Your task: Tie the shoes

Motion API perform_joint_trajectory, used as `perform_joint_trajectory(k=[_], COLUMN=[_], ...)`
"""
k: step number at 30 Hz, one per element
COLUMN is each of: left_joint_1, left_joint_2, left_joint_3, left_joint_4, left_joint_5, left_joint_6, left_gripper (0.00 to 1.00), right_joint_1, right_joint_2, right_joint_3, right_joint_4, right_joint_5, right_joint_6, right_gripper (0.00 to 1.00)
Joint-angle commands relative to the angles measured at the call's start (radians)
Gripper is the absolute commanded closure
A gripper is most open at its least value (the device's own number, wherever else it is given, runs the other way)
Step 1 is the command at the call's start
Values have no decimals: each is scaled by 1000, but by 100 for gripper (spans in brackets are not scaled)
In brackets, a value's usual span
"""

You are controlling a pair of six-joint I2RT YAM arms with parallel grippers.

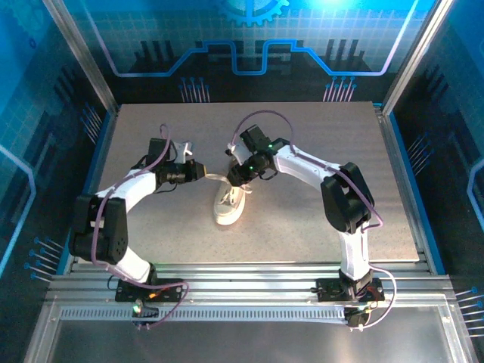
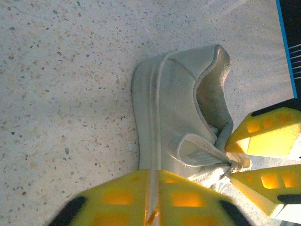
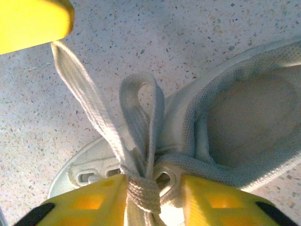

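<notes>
White canvas sneaker [image 1: 228,206] sits near the middle of the speckled table [image 1: 318,223], between the two arms. The right gripper [image 1: 235,177] hangs over its lacing with jaws apart on either side of the knot [image 3: 142,192], beside a small loop [image 3: 141,94]. The left gripper [image 1: 202,172], just beside the shoe, pinches a lace [image 3: 89,108] stretched from that knot.
</notes>
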Motion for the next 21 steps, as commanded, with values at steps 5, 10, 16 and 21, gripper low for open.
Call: perform_joint_trajectory(k=[5,10,16,21], left_joint_1=[7,4,-33,-82], left_joint_2=[-116,-76,84,190], left_joint_3=[109,195,338,375], left_joint_4=[-202,-218,-271,-296], left_joint_5=[-60,-20,-41,-134], left_joint_6=[179,316,452,573], left_gripper=[55,50,56,60], right_joint_1=[-64,-113,-122,-120], right_joint_2=[-163,-237,-274,-241], right_joint_3=[-28,-191,-357,-415], right_joint_4=[-67,-18,77,163], right_joint_5=[17,-7,-59,-101], right_joint_6=[-37,-10,66,131], right_gripper=[56,56,56,56])
